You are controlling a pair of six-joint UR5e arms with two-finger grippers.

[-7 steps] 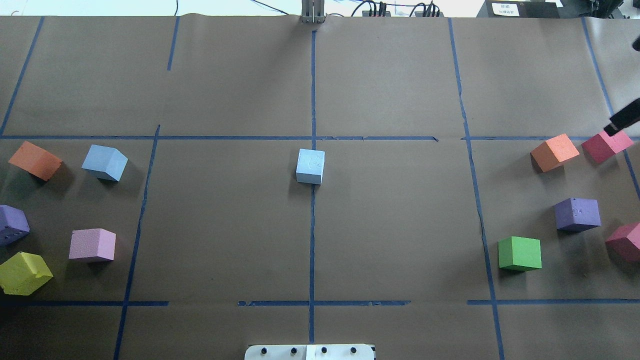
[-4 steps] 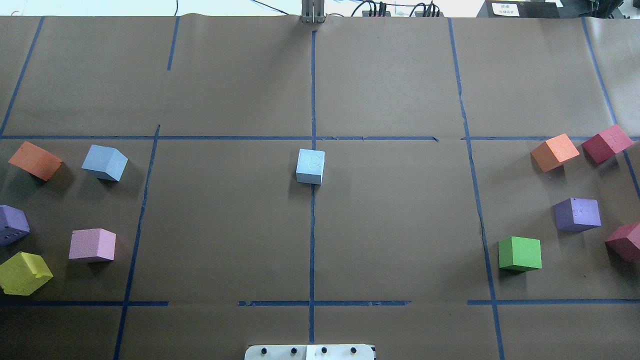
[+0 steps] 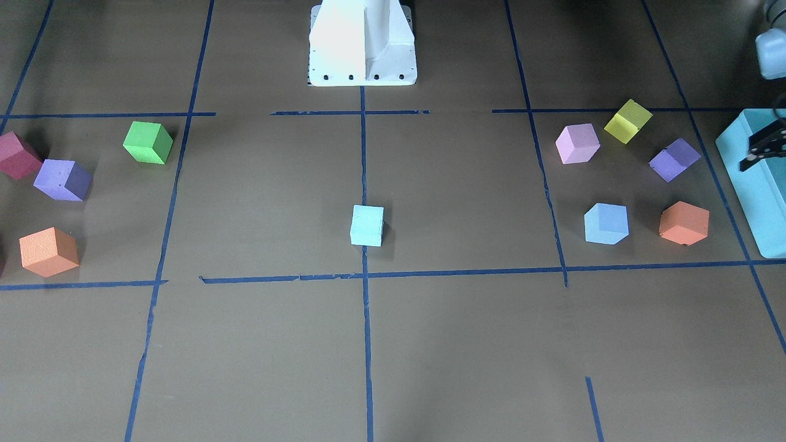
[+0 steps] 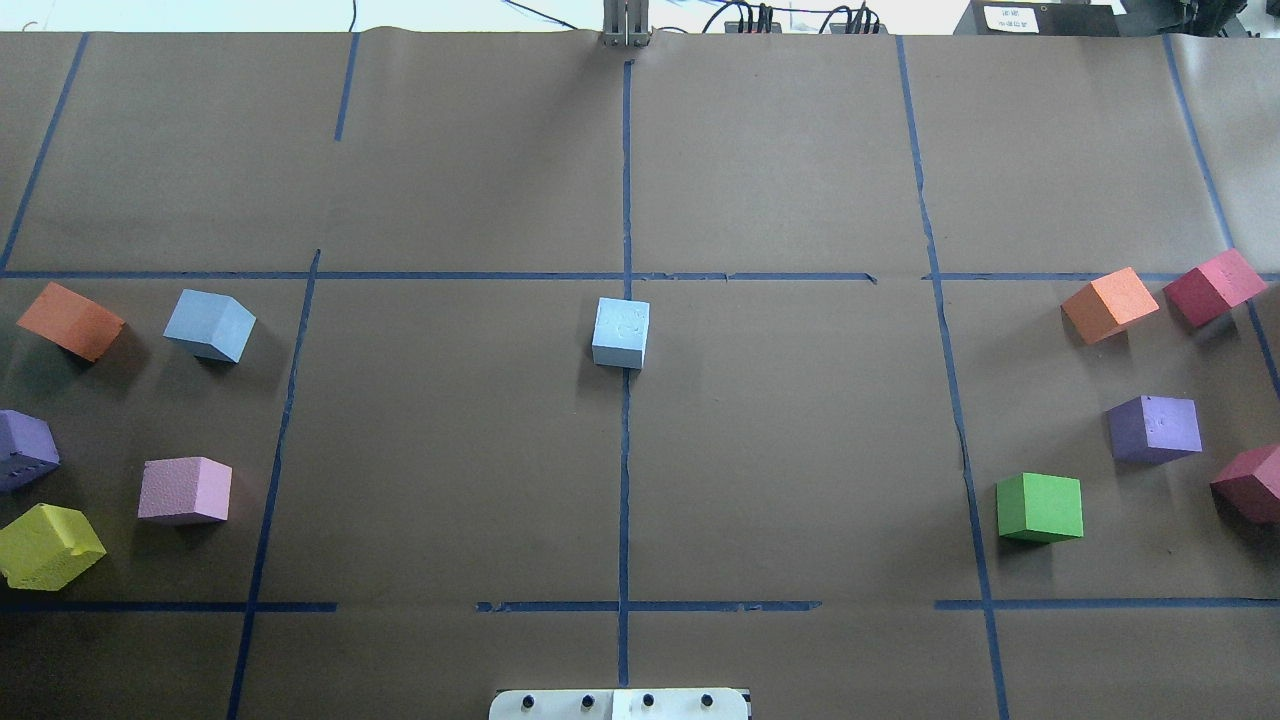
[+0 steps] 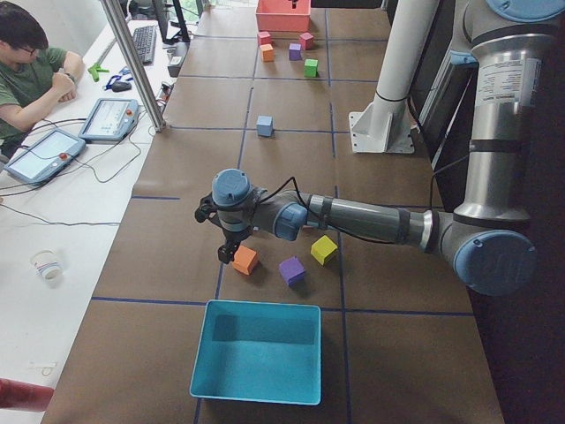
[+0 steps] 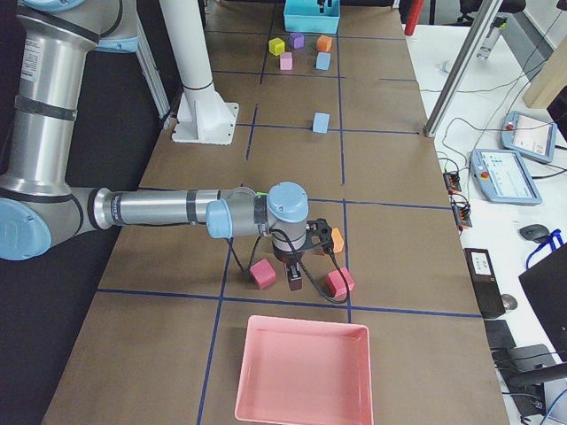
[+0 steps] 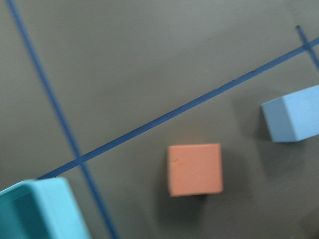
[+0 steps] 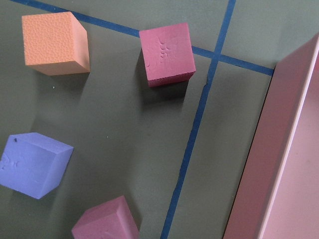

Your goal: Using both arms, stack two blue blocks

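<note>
The pale cyan-blue block [image 4: 620, 333] sits alone on the centre tape line; it also shows in the front view [image 3: 367, 225]. The periwinkle-blue block [image 4: 210, 325] stands on the table's left side among other cubes and shows in the left wrist view [image 7: 291, 119]. My left gripper [image 3: 750, 161] hangs beside the teal box, above and beside an orange cube [image 7: 194, 169], not far from the periwinkle-blue block. It is open. My right gripper [image 6: 295, 282] hovers among the right-hand cubes, seen only from the side; it is open.
The teal box [image 5: 256, 352] stands at the table's left end and a pink tray [image 6: 301, 372] at the right end. Orange, purple, pink and yellow-green cubes surround the periwinkle block. Orange, red [image 8: 167, 52], purple and green [image 4: 1040, 507] cubes lie on the right. The white base column [image 3: 362, 43] stands mid-table.
The right gripper's black tip, seen at the overhead view's right edge over the red cube a second ago, has left that view. No cube has moved.
</note>
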